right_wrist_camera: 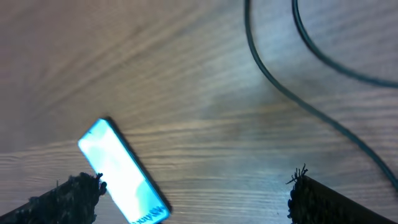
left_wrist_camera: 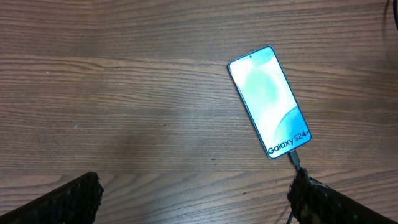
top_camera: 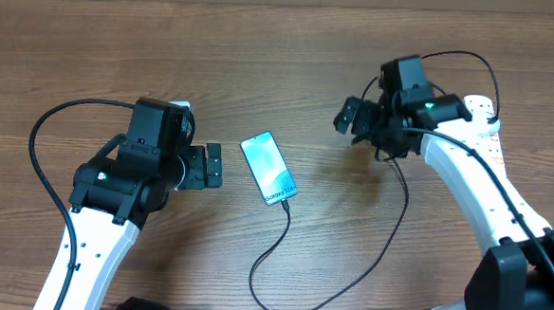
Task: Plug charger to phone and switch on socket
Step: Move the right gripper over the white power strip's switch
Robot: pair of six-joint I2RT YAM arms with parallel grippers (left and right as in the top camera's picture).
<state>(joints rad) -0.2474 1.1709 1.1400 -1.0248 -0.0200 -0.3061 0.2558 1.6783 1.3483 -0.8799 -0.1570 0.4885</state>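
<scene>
overhead, i judge the charger (left_wrist_camera: pixel 295 159) tip already seated in the phone (top_camera: pixel 269 168) lying mid-table; left gripper (top_camera: pixel 207 166) and right gripper (top_camera: pixel 348 116) both hang spread, empty; socket partly in view at the right, and switching it on remains

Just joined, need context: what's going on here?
Neither arm holds anything. The Galaxy S24+ phone lies screen-up and lit mid-table, with the black charger cable apparently seated in its lower end and looping off toward the right arm. The left hand hovers open beside the phone. The right hand is open, farther off. A white power strip is partly in view at the right.
</scene>
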